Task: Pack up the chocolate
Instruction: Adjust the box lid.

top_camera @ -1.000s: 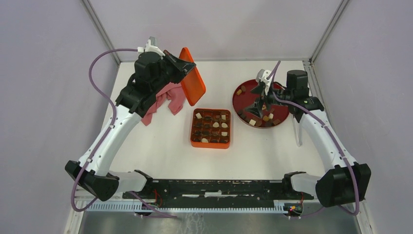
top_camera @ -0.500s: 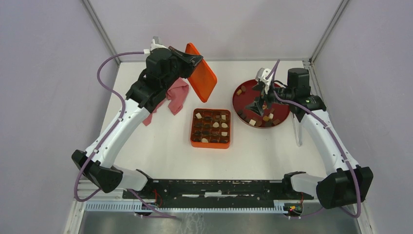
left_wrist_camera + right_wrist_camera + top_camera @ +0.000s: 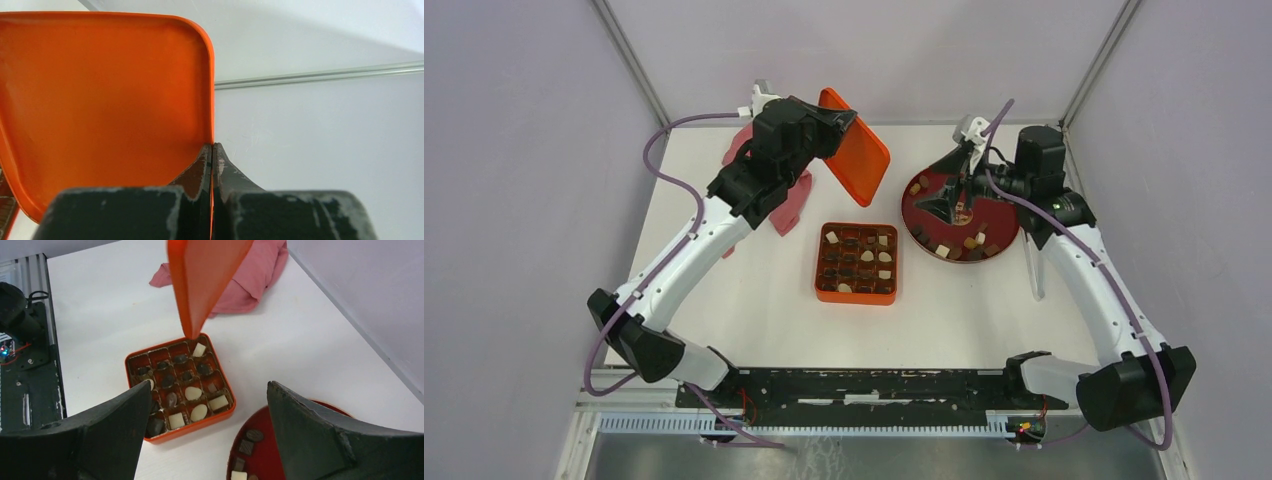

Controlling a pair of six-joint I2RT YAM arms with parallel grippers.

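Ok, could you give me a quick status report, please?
Left gripper shut on lid, aloft. Right gripper open above plate. Chocolate in box, more on plate. Box uncovered.

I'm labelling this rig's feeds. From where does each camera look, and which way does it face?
Top external: high behind the bases, looking down on the table, left arm, right arm, the orange box, the red plate.
Left wrist: on the left arm, looking along the shut left gripper at the orange lid it clamps.
Right wrist: above the plate, looking across the table through the open right gripper at the box's chocolate and the pink cloth.
Shared: lid and box show in the top and right wrist views.
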